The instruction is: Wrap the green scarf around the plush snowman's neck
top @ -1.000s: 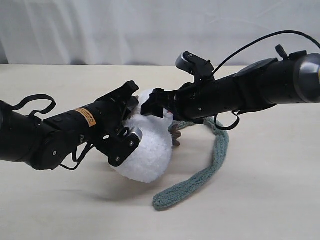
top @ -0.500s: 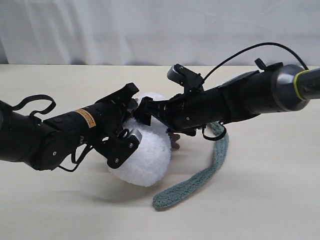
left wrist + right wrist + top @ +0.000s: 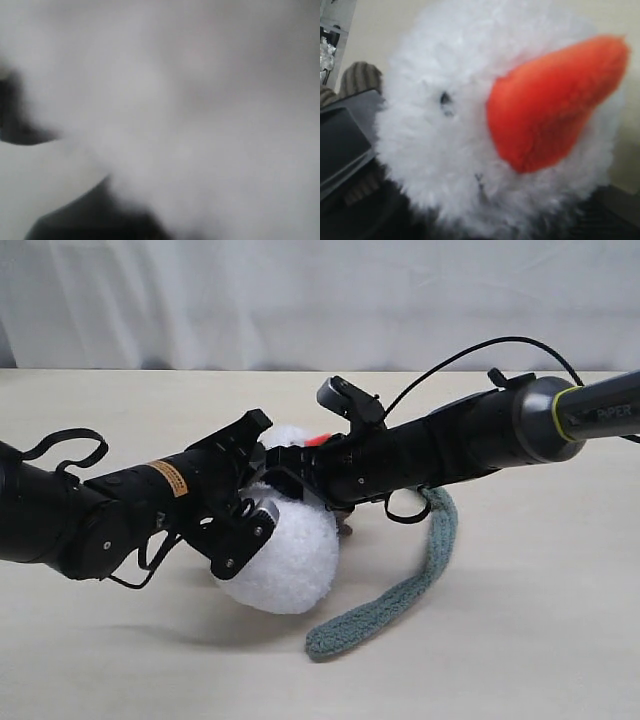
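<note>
Here the plush snowman point(image 3: 290, 565) leans tilted between both tools, the green scarf point(image 3: 430, 560) trailing along the desk point(image 3: 530, 660) beside its body. The right tool point(image 3: 278, 476) is closed on its head. The left tool point(image 3: 248, 512) presses into its body, jaws buried in fur, so I cannot tell its grip.

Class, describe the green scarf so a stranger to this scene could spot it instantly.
On the pale table, find the fluffy white plush snowman near the middle. Curving away from it lies the green scarf: the only long, fuzzy, sage-green strip.
</note>
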